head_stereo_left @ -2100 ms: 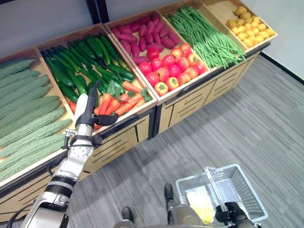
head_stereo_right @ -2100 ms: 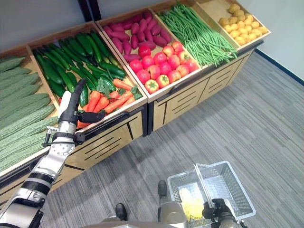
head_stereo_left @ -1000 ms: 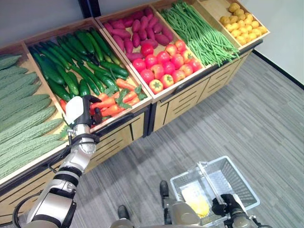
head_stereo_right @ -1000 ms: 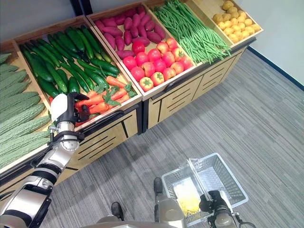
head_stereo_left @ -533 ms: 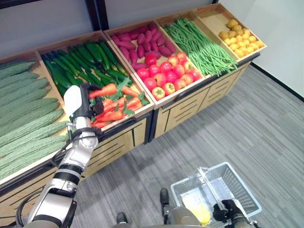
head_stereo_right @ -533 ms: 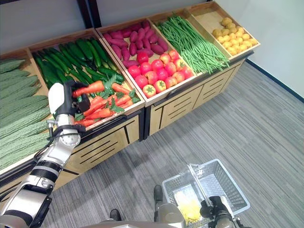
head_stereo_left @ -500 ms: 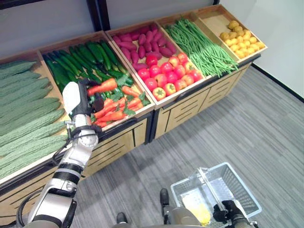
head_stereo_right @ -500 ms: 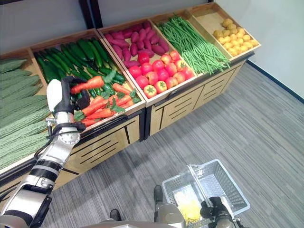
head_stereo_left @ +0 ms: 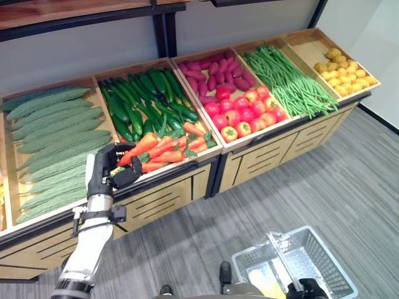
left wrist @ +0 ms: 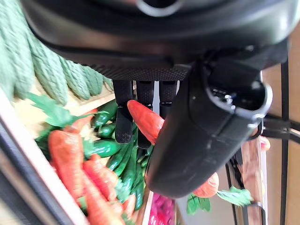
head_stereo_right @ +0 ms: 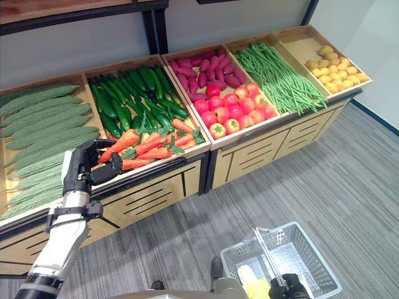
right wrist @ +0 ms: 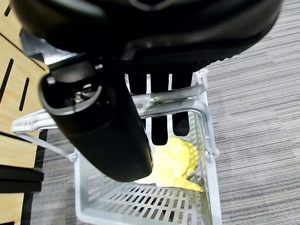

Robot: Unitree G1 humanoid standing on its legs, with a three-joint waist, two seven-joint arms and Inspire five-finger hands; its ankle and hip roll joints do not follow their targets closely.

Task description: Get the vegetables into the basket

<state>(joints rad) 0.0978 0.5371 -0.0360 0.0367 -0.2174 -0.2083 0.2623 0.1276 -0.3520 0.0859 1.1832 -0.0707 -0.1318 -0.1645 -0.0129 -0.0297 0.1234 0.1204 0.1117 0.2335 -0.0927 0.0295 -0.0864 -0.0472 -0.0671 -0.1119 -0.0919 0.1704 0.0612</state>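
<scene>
- The right hand [right wrist: 117, 117] is cut off at the near edge of the eye views; its own wrist view shows the fingers [right wrist: 159, 131] and thumb curled round the metal handle [right wrist: 168, 101] of the basket [head_stereo_left: 324, 261].
- The near edge of the basket is cut off in the eye views, so part of its inside is hidden.
- In the left wrist view the thumb covers the middle of the carrot [left wrist: 145, 119]; the orange body shows on both sides of it, with green leaves at one end.
- The left hand [head_stereo_left: 103, 174] grips the carrot [head_stereo_left: 138, 147], fingers and thumb closed round it, above the near edge of the carrot pile.
- Against half a second ago, the whole view has shifted: the stand sits farther away and more of the left side shows, so the camera has moved.
- Within that, the left hand has come back from over the carrot pile toward the near edge of the stand, the carrot still in its grasp.
- The basket stays held low at the near right.
- The basket, of grey mesh, holds a yellow item [right wrist: 171, 161] on its floor; what it is cannot be made out.
- The wooden stand [head_stereo_left: 181, 193] holds sloped bins. From left to right: bumpy pale-green gourds [head_stereo_left: 53, 134]; cucumbers [head_stereo_left: 140, 96] at the far end with carrots [head_stereo_left: 171, 149] at the near end; purple sweet potatoes [head_stereo_left: 218, 70] behind tomatoes [head_stereo_left: 246, 111]; green beans [head_stereo_left: 293, 84]; small yellow produce [head_stereo_left: 343, 67].
</scene>
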